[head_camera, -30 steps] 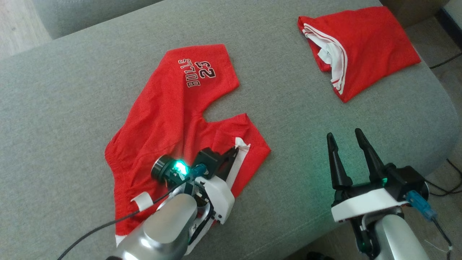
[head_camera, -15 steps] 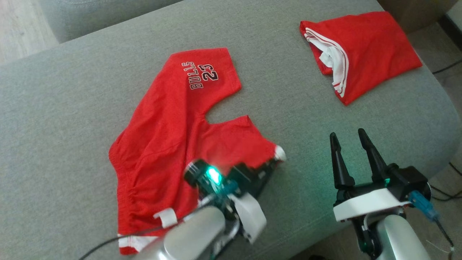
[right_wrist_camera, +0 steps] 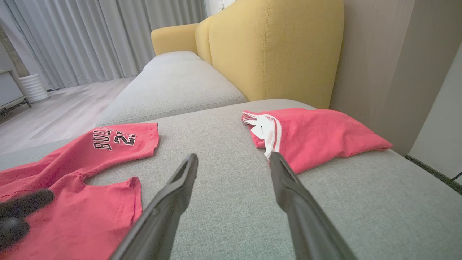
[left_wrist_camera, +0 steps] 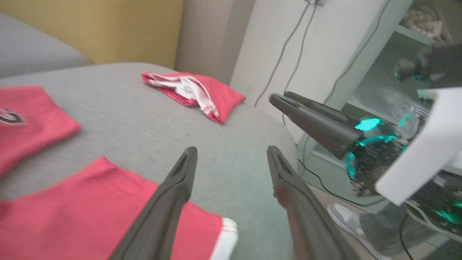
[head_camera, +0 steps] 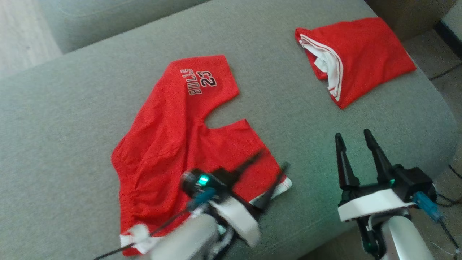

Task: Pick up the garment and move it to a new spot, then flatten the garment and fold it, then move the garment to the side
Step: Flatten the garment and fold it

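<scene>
1. Grey sofa (head_camera: 72, 108) is the big thing here. Everything lies on its wide seat cushion, and the right wrist view shows a yellow backrest (right_wrist_camera: 274, 47) behind it.
2. The garment is a pair of red shorts (head_camera: 169, 137), spread out mostly flat around the middle-left of the cushion with both legs splayed. One leg points to the far side and the other to the robot's right, near the front edge. There's some wrinkling around the waistband.
3. A second folded red garment (head_camera: 368, 54) with white trim sits at the far right corner, well apart from the shorts.
4. Right hand (head_camera: 352, 133) hangs over bare cushion near the front right, fingers spread with nothing in them, between the two red pieces but touching neither.
5. Left hand (head_camera: 273, 160) is over the near leg of the shorts, right by the white-striped hem (head_camera: 283, 186). Its fingers are wide apart and empty. It's a bit blurry, so I can't tell if the tips touch the cloth.
6. Smallest bit is the "BULLS 23" print (head_camera: 198, 81) on the far leg.
</scene>
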`<state>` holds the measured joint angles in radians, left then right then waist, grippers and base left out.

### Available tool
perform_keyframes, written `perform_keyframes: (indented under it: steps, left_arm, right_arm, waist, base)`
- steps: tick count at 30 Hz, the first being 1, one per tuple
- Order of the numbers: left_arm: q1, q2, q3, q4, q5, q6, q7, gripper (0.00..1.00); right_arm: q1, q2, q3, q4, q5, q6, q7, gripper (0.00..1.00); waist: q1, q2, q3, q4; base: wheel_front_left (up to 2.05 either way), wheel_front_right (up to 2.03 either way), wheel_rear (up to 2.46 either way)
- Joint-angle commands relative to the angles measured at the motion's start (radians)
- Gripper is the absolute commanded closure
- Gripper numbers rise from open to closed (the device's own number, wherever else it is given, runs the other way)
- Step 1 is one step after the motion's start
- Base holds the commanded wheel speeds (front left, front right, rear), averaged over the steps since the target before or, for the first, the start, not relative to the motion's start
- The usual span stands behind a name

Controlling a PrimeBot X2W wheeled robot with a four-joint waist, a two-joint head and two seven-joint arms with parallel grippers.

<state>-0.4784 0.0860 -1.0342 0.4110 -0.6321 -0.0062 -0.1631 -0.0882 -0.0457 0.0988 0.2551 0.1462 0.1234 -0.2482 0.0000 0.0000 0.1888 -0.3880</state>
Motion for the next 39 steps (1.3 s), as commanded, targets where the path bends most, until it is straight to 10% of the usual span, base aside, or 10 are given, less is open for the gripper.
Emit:
perform_keyframes:
  steps: [1,16,39]
  left_arm:
    - [-0.017,0.028,0.048,-0.037,0.008,0.024,-0.020,0.00]
    - [0.384,0.283,0.458,-0.324,0.095,0.312,-0.098,0.00]
    - [0.706,0.078,0.904,-0.292,0.354,0.109,-0.099,0.00]
  right_arm:
    - [0.002,-0.004,0.013,-0.036,-0.009,0.007,-0.014,0.00]
    - [0.081,-0.004,-0.069,-0.041,-0.085,0.007,-0.014,0.00]
    - [0.127,-0.004,-0.013,0.027,-0.075,0.007,-0.014,0.00]
  waist:
    - [0.0000,0.0000,-0.022,0.020]
    - [0.0000,0.0000,-0.161,0.213]
    - [0.0000,0.0000,-0.208,0.330]
  base:
    - [0.00,0.00,0.00]
    - [0.00,0.00,0.00]
    - [0.00,0.00,0.00]
